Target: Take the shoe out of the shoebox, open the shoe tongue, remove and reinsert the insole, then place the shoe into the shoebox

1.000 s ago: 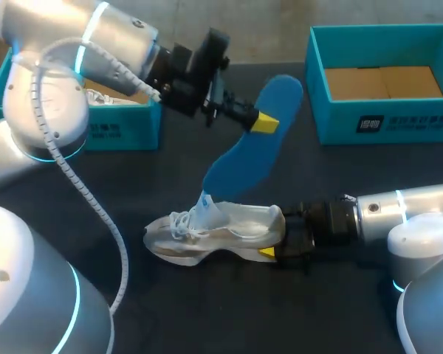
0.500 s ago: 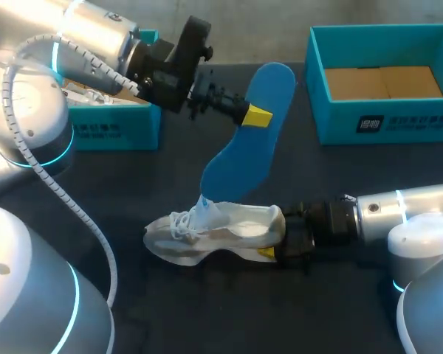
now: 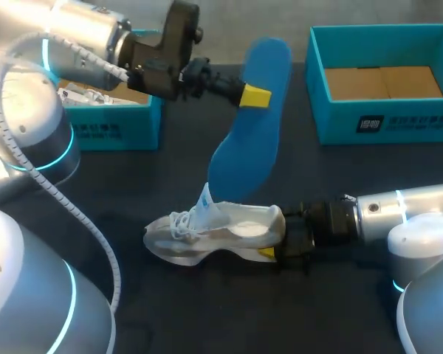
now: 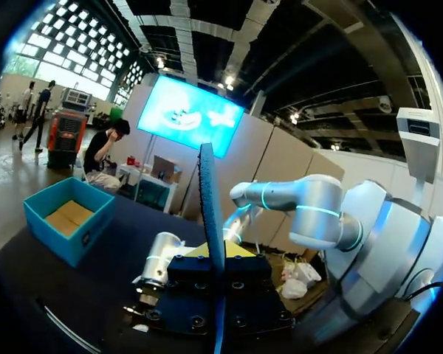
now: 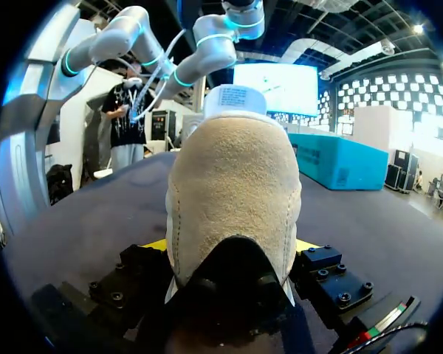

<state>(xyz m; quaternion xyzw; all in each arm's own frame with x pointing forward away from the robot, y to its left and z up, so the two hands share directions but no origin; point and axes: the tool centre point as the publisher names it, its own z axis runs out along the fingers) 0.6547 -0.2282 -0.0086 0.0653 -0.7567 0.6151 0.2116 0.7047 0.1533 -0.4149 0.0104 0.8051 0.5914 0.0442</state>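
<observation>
A blue insole (image 3: 251,133) hangs steeply in the air, and my left gripper (image 3: 256,96) is shut on its upper half. Its lower end sits just behind the raised tongue of the white shoe (image 3: 214,232); I cannot tell whether they touch. The shoe lies on the dark table with its toe to the left. My right gripper (image 3: 273,251) is shut on the shoe's heel. In the left wrist view the insole (image 4: 210,199) stands edge-on between the fingers of the left gripper (image 4: 220,254). In the right wrist view the beige heel (image 5: 232,184) fills the right gripper (image 5: 234,247).
A teal shoebox (image 3: 384,118) with a cardboard floor stands at the back right. A second teal box (image 3: 118,125) holding white paper stands at the back left, under my left arm. The teal box (image 4: 66,217) also shows in the left wrist view.
My left gripper has pulled back and to the left with the insole, which now stands steeper. The shoe and my right arm have not moved.
</observation>
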